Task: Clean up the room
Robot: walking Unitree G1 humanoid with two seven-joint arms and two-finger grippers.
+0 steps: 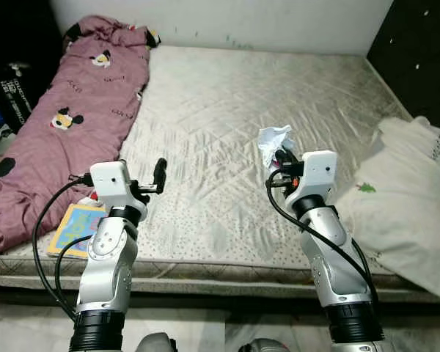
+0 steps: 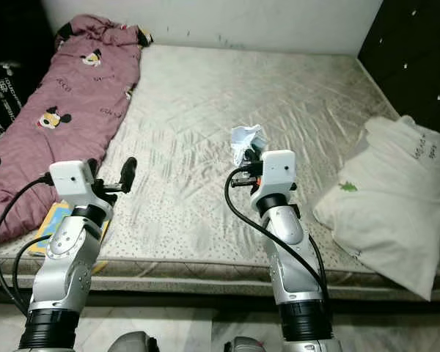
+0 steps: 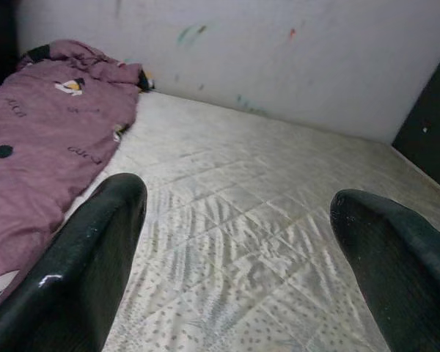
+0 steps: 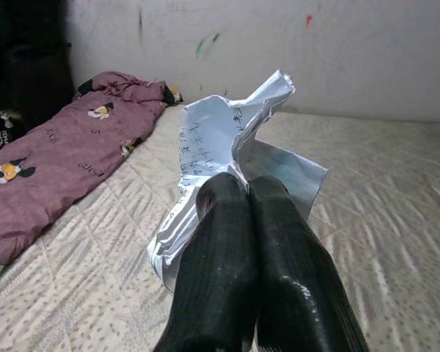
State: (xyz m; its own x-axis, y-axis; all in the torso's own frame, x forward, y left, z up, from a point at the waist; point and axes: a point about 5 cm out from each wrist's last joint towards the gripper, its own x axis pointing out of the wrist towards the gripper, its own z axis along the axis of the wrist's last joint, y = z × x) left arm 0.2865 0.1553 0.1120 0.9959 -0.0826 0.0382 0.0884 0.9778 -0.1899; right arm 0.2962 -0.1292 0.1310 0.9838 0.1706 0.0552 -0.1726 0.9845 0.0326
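Note:
A crumpled sheet of white paper (image 1: 273, 141) with handwriting is pinched in my right gripper (image 1: 281, 156), which is shut on it above the middle of the grey mattress (image 1: 227, 110). In the right wrist view the paper (image 4: 227, 147) stands up from between the two closed black fingers (image 4: 235, 242). My left gripper (image 1: 158, 176) is open with nothing between its fingers, held over the mattress near its front left part. In the left wrist view its fingers (image 3: 88, 264) stand far apart.
A purple cartoon-print duvet (image 1: 66, 117) lies along the bed's left side. A colourful book (image 1: 77, 229) lies at the front left corner. White pillows (image 1: 403, 191) are on the right. A dark headboard (image 1: 422, 51) stands at the far right.

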